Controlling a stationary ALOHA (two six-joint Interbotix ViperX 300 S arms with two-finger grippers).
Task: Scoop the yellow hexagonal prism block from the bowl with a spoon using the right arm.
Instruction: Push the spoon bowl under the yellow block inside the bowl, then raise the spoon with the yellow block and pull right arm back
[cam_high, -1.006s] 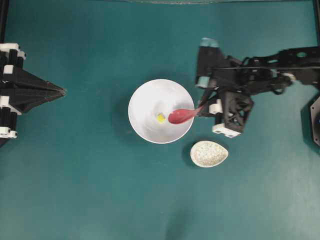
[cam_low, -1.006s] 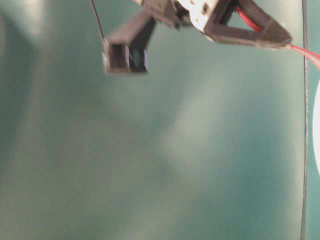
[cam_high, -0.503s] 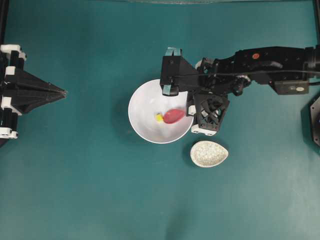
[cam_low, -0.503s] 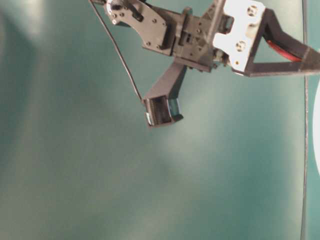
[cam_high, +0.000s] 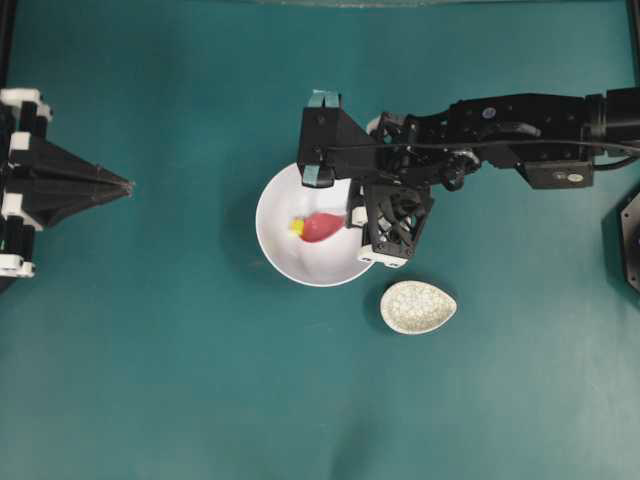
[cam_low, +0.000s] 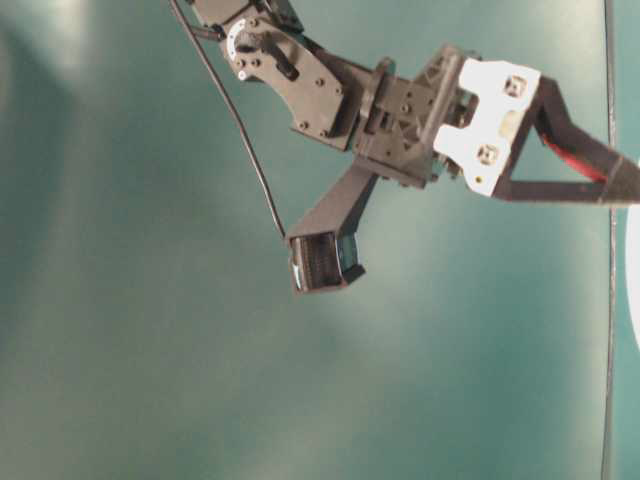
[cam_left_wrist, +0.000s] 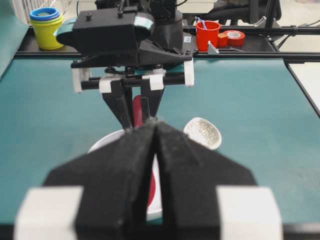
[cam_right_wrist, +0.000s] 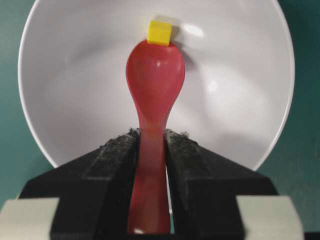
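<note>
The white bowl (cam_high: 300, 262) sits at the table's middle. The tiny yellow hexagonal prism block (cam_high: 297, 227) lies inside it, left of centre, touching the tip of the pink-red spoon (cam_high: 322, 227). My right gripper (cam_high: 352, 216) is shut on the spoon's handle over the bowl's right side. In the right wrist view the fingers (cam_right_wrist: 117, 150) clamp the spoon (cam_right_wrist: 155, 80), and the block (cam_right_wrist: 159, 32) sits just past the spoon head on the bowl (cam_right_wrist: 75, 75) wall. My left gripper (cam_high: 128, 184) is shut and empty, far left of the bowl.
A speckled cream spoon rest (cam_high: 418, 307) lies just below and right of the bowl. The left wrist view shows a yellow and blue cup (cam_left_wrist: 46, 22), a red cup (cam_left_wrist: 208, 35) and red tape (cam_left_wrist: 234, 37) beyond the table's far edge.
My right arm has moved left over the bowl. The spoon head has slid left across the bowl floor and pushed the yellow block left with it. The left arm has not moved.
</note>
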